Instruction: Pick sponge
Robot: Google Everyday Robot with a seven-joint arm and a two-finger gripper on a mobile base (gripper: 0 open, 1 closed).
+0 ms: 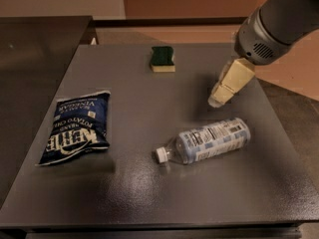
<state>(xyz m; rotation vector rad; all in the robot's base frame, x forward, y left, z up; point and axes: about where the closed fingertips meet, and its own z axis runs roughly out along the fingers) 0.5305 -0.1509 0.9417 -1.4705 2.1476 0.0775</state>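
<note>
The sponge [162,59] lies flat near the far edge of the dark grey table [149,193], green scouring top up, pale yellow base below. My gripper [217,100] hangs from the grey arm that enters from the upper right. It is above the table, to the right of the sponge and nearer to me, with a clear gap between them. Only its cream-coloured finger [229,83] shows, pointing down and left. Nothing is seen in it.
A clear plastic water bottle [207,140] lies on its side just below the gripper, white cap pointing left. A blue chip bag [76,127] lies at the left. A darker counter [30,59] adjoins the table's left side.
</note>
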